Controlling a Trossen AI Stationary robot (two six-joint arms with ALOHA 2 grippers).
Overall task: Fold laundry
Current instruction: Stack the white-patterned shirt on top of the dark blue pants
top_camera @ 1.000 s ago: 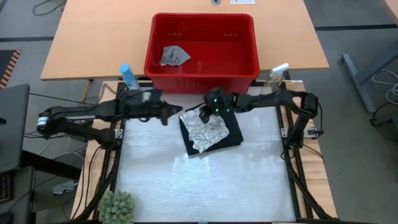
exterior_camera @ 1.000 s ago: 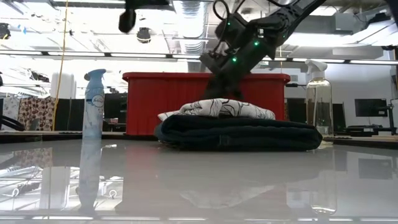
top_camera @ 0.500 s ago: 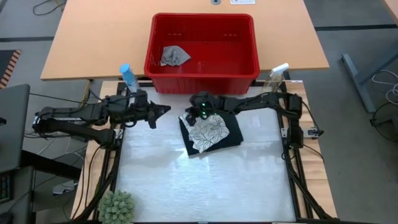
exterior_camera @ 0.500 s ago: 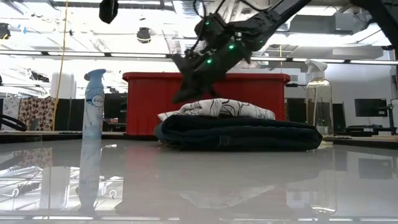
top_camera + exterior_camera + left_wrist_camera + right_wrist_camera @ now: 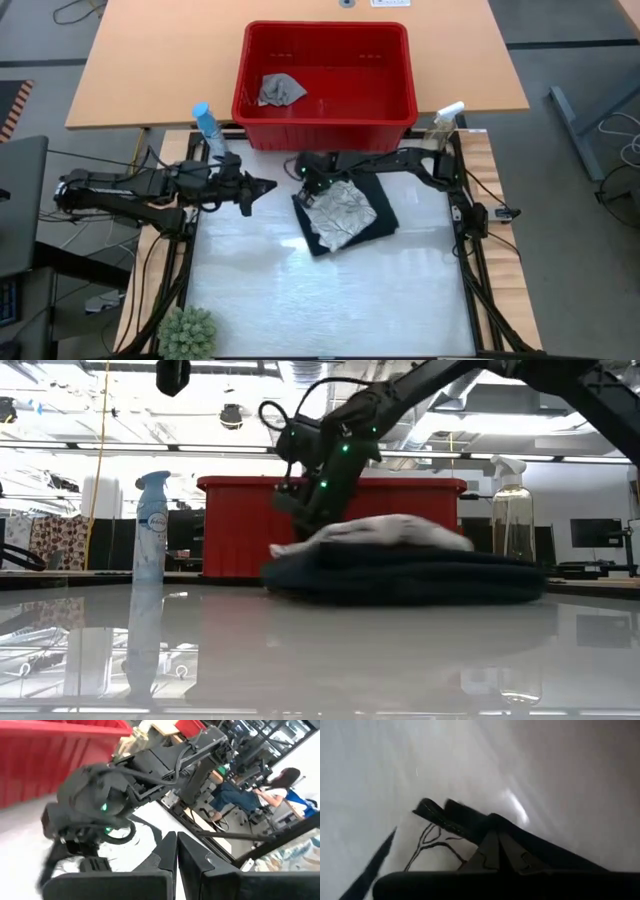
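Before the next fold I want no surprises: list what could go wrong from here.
1. The right gripper, shut, grips the far-left corner of the folded jeans under the leaf-print cloth; sliding further could drag or undo the stack.
2. The left gripper, shut, hangs close beside it; the arms might collide.
3. The small grey cloth lies in the red basket, unfolded.

The right arm reached across from its side of the table, its wrist bent down over the far-left corner of the cloth stack. The right gripper pointed down at that corner, fingers pressed together. The left arm was stretched out high over the table, the left gripper closed, tip aimed toward the right gripper.
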